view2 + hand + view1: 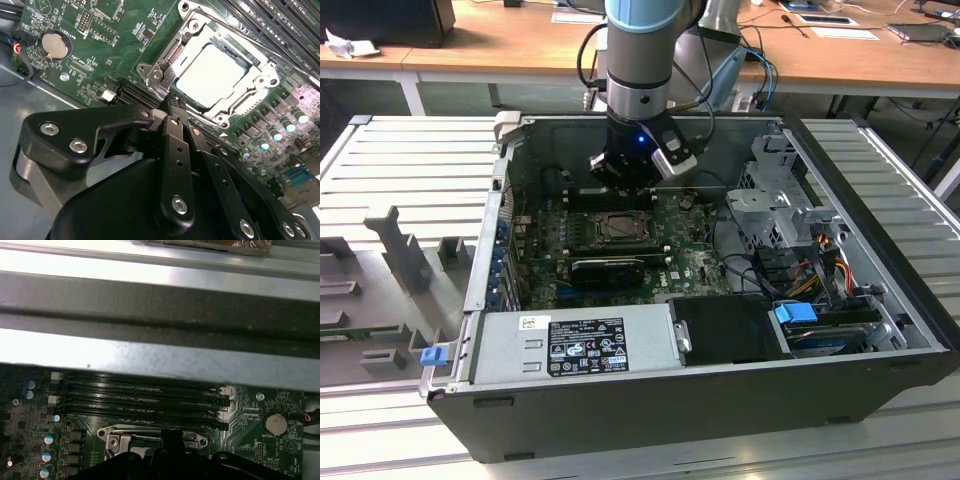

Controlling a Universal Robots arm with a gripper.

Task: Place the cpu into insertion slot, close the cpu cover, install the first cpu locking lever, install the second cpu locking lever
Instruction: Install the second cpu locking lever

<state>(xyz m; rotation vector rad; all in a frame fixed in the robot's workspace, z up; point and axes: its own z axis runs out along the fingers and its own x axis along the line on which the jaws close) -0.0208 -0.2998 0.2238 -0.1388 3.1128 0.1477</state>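
Gripper: the gripper (172,107) hangs low inside the open computer case (650,405), its black fingers pressed together to a narrow tip with nothing between them; in the exterior view the gripper (623,180) sits over the far edge of the socket area.
Fingertip position: in the second wrist view the closed tip is just at the corner of the cpu cover (165,67), close to its hinge screws; whether it touches the metal cannot be told.
Cpu: the cpu (212,72) lies flat in the insertion slot (240,62), its pale metal face glaring under the light.
Cpu cover: the silvery frame lies down around the chip, the chip's face showing through the cut-out centre.
Locking levers: thin wire rods run along the frame's edges; whether they are latched cannot be told.
Motherboard: the green board (100,60) carries a round coin battery (52,45) and, beyond the socket, a row of long black memory slots (145,400).
Writing: white print is scattered over the board, too small to read; a black-and-white label (587,345) covers the grey power supply (510,350) at the case's near side, its text illegible.
Surroundings: the case rests on a ribbed grey metal table (410,160).
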